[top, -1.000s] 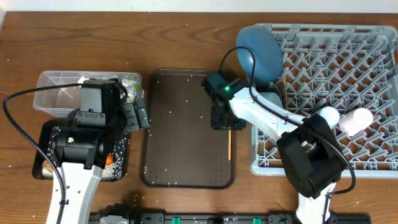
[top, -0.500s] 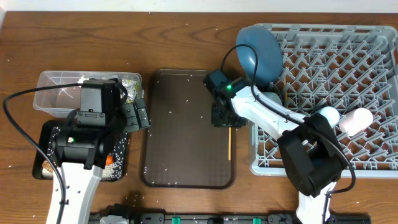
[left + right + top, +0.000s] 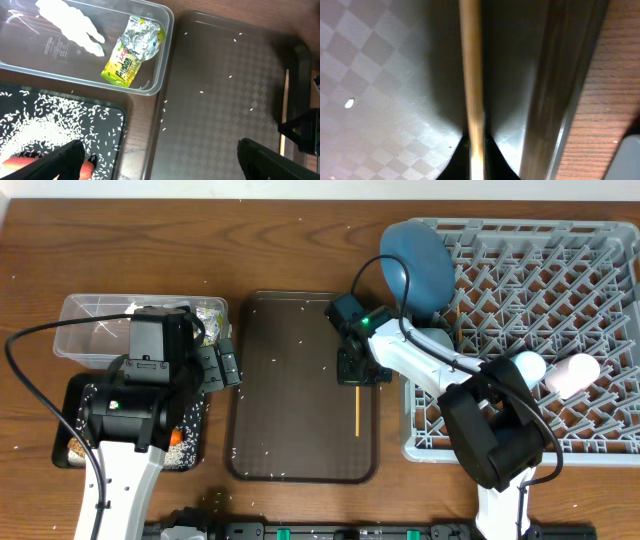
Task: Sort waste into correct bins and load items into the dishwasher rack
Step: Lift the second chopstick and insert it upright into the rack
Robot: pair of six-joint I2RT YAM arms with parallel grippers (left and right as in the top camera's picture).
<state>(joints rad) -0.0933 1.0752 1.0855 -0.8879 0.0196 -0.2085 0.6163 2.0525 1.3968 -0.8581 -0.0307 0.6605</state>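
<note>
The right arm is stretched over the brown tray [image 3: 290,380], and the chopstick [image 3: 357,412] is pinched near its middle by the right gripper [image 3: 353,372], near the tray's right rim. The left gripper [image 3: 218,367] is held wide open beside the clear tub [image 3: 85,320].

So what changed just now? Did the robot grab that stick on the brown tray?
Yes. The right pincer closed on the wooden chopstick and slid it a little away from the brown tray's rim, toward its middle. The left pincer stayed open and still, and the blue plate stayed in the rack.
</note>
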